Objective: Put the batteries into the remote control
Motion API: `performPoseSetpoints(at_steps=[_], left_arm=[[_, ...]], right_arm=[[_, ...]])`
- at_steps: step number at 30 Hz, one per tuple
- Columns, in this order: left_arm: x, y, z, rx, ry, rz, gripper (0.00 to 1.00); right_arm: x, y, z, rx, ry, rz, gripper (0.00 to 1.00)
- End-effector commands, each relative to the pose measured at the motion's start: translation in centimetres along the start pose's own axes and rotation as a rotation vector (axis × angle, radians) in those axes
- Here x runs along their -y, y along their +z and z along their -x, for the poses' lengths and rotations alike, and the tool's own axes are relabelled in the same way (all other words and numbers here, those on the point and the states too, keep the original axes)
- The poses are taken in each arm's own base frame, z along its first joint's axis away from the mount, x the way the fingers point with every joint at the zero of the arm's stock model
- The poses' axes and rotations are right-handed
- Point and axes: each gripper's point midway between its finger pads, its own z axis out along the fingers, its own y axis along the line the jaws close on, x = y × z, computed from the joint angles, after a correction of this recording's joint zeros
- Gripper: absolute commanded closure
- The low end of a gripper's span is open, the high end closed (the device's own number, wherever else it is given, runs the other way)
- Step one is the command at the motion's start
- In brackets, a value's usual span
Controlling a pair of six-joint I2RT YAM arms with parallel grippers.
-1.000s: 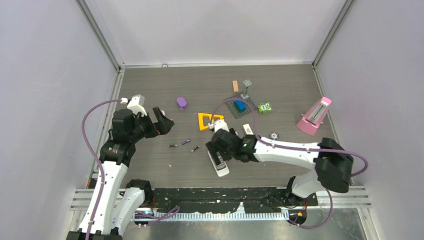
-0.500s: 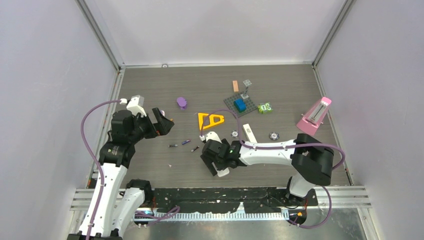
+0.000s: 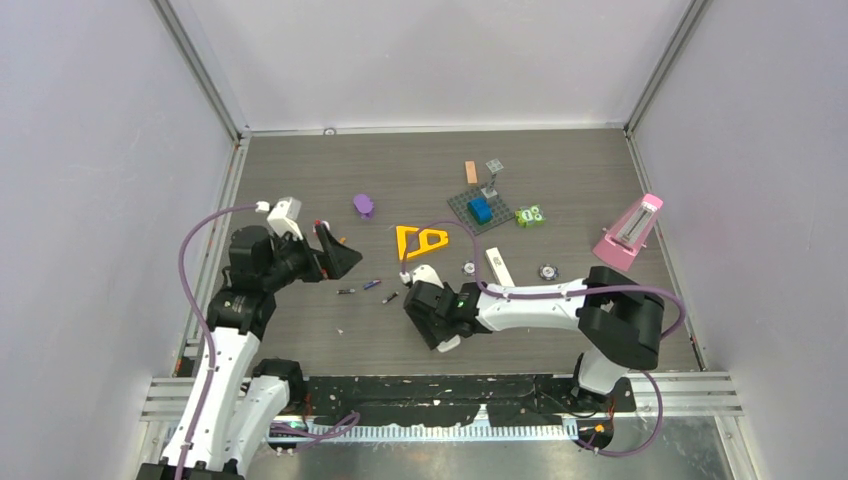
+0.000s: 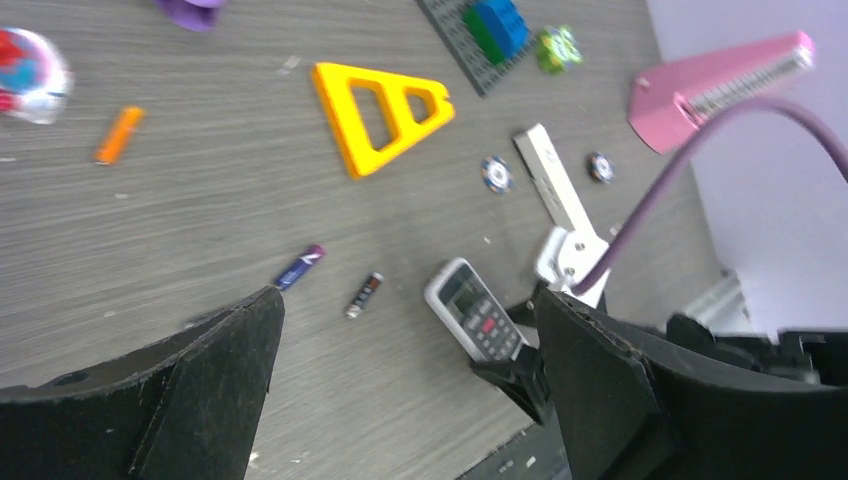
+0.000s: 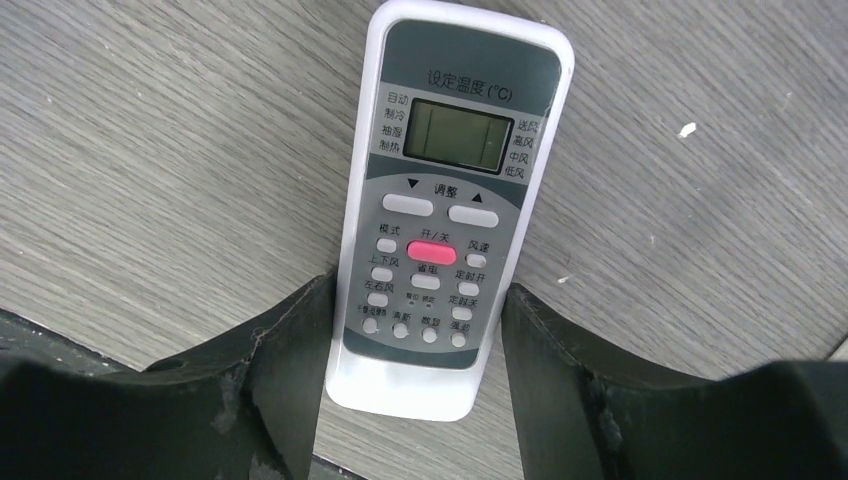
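1. Batteries point(image 3: 372, 284), top view: three slim dark cylinders lie loose on the counter point(image 3: 300, 330) in a short row between the two arms, near the remote point(image 3: 449, 343) and to its left.
2. Left wrist view: left end effector point(image 4: 405, 305) is released, its fingers spread wide with nothing between them. It hangs above the counter, with two batteries in sight below.
3. Right wrist view: right end effector point(image 5: 415, 292) is grasping the remote's button end, with fingers against both long edges. The remote lies flat, face up.

Batteries point(image 3: 372, 285), near side: open worktop point(image 3: 330, 330) toward the arm bases.
Right side: right end effector point(image 5: 415, 300) straddling remote point(image 5: 440, 200), near the closest battery.
Far side: yellow triangle point(image 3: 420, 241), near but apart.
Left side: left end effector point(image 4: 405, 300) hovering.
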Motion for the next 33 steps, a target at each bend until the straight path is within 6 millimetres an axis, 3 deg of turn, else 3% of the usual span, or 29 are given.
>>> performPoseSetpoints(at_steps=[1,6,9,14,21,27,33], left_arm=[[4.1,0.2,-0.6,0.016,0.011,-0.289,0.02],[6.9,0.4,-0.9,0.022,0.001,-0.432,0.03],[7.8,1.0,-1.7,-0.011,-0.013,-0.456,0.05],[8.6,2.6,-3.2,-0.094,-0.07,-0.442,0.1],[9.2,4.1,-3.8,-0.125,-0.196,-0.406,0.21],[7.7,5.5,-4.8,-0.152,-0.354,-0.32,0.44],[7.0,6.2,-5.2,-0.168,-0.411,-0.27,0.62]], right_arm=[[-0.3,-2.5,3.5,0.139,0.01,0.054,0.6],[-2.2,-7.1,8.0,0.313,0.058,0.32,0.6],[-3.6,-10.2,9.4,0.396,0.041,0.471,0.59],[-3.9,-13.1,12.3,0.499,0.026,0.508,0.58],[-3.8,-13.8,14.3,0.552,0.038,0.485,0.57],[-3.9,-13.3,15.3,0.573,0.033,0.46,0.56],[-3.7,-12.4,15.8,0.577,0.028,0.403,0.56]])
